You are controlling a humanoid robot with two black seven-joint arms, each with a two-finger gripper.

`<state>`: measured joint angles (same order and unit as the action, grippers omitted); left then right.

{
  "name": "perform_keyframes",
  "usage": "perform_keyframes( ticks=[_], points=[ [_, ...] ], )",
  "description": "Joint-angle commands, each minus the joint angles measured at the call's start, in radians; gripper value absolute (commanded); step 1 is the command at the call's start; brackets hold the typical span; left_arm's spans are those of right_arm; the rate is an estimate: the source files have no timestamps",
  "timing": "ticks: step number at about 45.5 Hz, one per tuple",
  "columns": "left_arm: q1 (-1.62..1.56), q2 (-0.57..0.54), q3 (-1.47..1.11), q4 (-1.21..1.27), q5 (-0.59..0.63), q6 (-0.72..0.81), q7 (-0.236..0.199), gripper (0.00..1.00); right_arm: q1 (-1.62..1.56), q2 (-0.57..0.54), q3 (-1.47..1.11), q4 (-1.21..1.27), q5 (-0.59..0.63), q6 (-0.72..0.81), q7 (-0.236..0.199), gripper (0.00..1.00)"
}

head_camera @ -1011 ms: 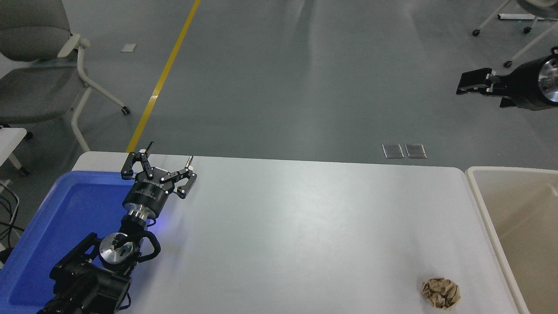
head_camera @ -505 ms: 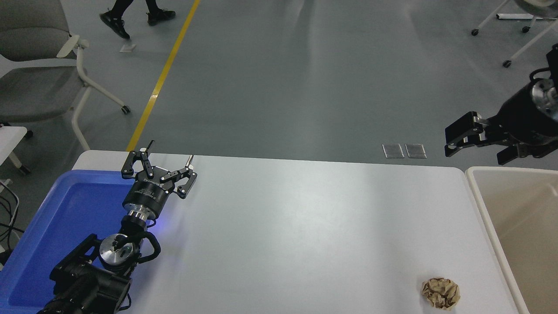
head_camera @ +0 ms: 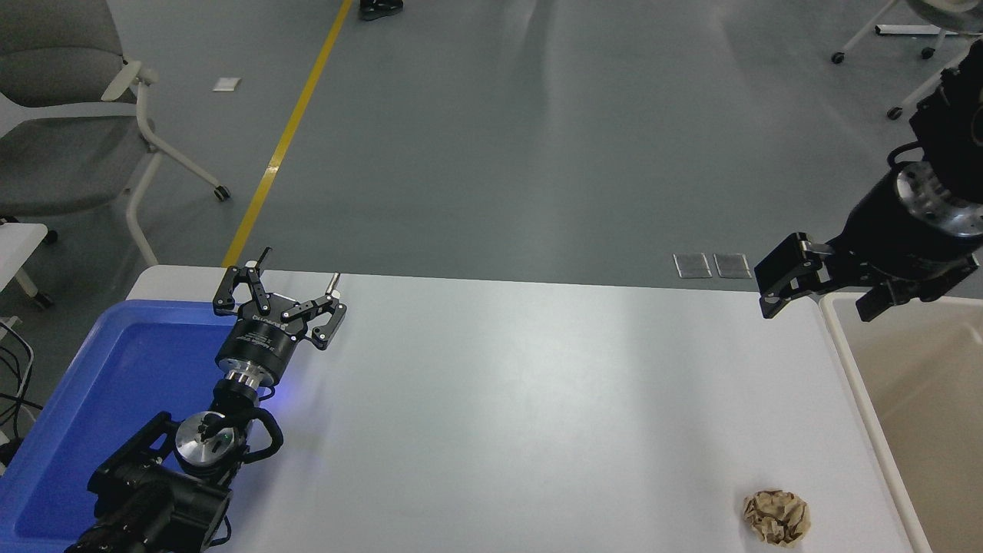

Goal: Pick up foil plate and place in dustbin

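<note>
Bench point(head_camera: 537, 430), left end: what sits there?
— A blue tray point(head_camera: 115, 384), lying along the white top's left edge. The left arm comes in from the lower left corner and crosses the tray's near right side.

And its hand?
— The left hand point(head_camera: 299, 267) hangs over the tray's far right corner, near the bench's far edge. It is released, its two fingers spread wide, with nothing between them.

The middle?
— Bare white surface. Beyond it lies grey floor with a yellow line point(head_camera: 284, 138), and a grey chair point(head_camera: 69, 115) stands at the upper left.

Further right?
— A crumpled brown paper ball point(head_camera: 776, 517) lies near the front right corner, just beside the dustbin point(head_camera: 845, 338) but not touching it. The dustbin stands against the bench's right end, with an off-white rim and a beige inside.

The right hand?
— The right hand point(head_camera: 818, 307) reaches in from the right edge and hovers above the dustbin's far left corner. It too is released, fingers apart, gripping nothing.

And the foil plate?
— It does not show in this view. What can be seen of the dustbin's inside is plain beige.
</note>
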<state>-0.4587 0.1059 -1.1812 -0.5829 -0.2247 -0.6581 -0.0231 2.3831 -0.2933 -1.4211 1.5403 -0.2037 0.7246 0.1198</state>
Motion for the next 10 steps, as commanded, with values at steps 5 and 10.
perform_keyframes(
  ticks=[5,10],
  points=[
    [0.000,0.000,0.000,0.000,-0.001,0.000,0.000,0.99,-0.013,0.039,0.010,0.003,-0.002,0.004,0.000,1.00],
    [0.000,0.000,0.000,0.000,0.001,0.000,0.000,0.99,-0.015,0.037,0.013,0.003,0.000,0.004,0.000,1.00]
  ],
)
